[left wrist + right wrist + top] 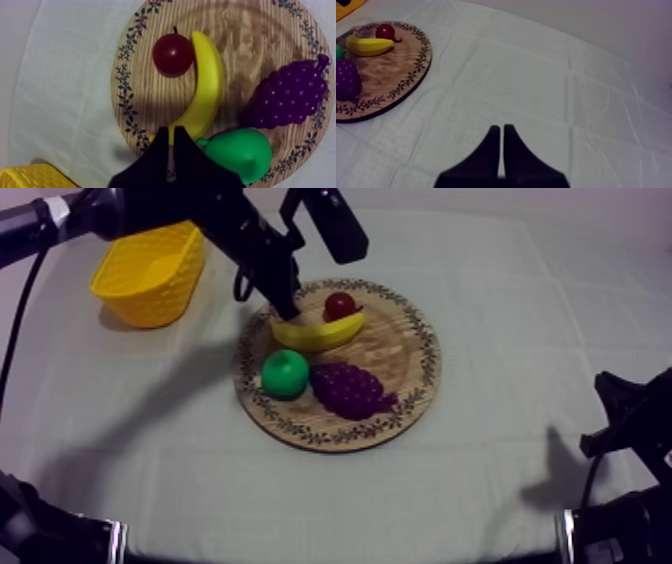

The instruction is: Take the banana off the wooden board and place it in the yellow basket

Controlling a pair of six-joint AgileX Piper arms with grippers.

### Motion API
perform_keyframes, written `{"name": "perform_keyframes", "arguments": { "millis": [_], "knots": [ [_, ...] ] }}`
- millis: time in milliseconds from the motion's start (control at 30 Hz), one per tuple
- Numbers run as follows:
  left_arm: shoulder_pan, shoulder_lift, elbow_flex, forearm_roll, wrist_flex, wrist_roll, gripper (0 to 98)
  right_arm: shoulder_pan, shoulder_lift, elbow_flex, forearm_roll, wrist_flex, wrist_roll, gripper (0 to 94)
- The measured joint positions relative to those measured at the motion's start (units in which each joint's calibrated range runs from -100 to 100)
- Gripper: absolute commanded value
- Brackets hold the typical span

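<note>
Reach step. L pincer is clenched on nothing, tips right at the end of the banana. Banana lies on the wooden board, mid frame, by the small red fruit. Nxt: open up, then grab. Yellow basket sits upper left. R pincer is clenched too, over the desk w/ its pale cloth.

Creased grey-white tablecloth, softly lit.

no readable text, labels or numbers
</note>
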Motion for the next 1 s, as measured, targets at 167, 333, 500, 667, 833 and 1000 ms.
{"name": "perform_keyframes", "arguments": {
  "millis": [167, 333, 500, 667, 833, 1000],
  "knots": [
    [-0.22, -0.28, -0.54, 0.53, 0.41, -0.54, 10.0, -0.02, 0.00, 0.00, 0.00, 0.00, 0.00, 0.5],
    [-0.49, -0.50, -0.49, 1.39, 0.38, -1.41, 10.5, -0.02, 0.00, 0.00, 0.00, 0.00, 0.00, 0.5],
    [-0.71, -0.30, 0.12, 1.39, -0.11, -1.69, 22.5, -0.06, 0.00, 0.00, 0.00, 0.00, 0.00, 0.5],
    [0.25, -0.30, 0.80, -0.28, 0.12, -0.88, 60.7, -0.06, 0.00, 0.00, 0.00, 0.00, 0.00, 0.5],
    [-0.11, -0.82, 0.79, -0.07, -0.12, -0.51, 88.0, -0.06, 0.00, 0.00, 0.00, 0.00, 0.00, 0.5],
    [-0.37, -1.58, 2.37, 0.75, -1.98, -0.54, 93.9, -0.06, 0.00, 0.00, 0.00, 0.00, 0.00, 0.5]
  ]
}}
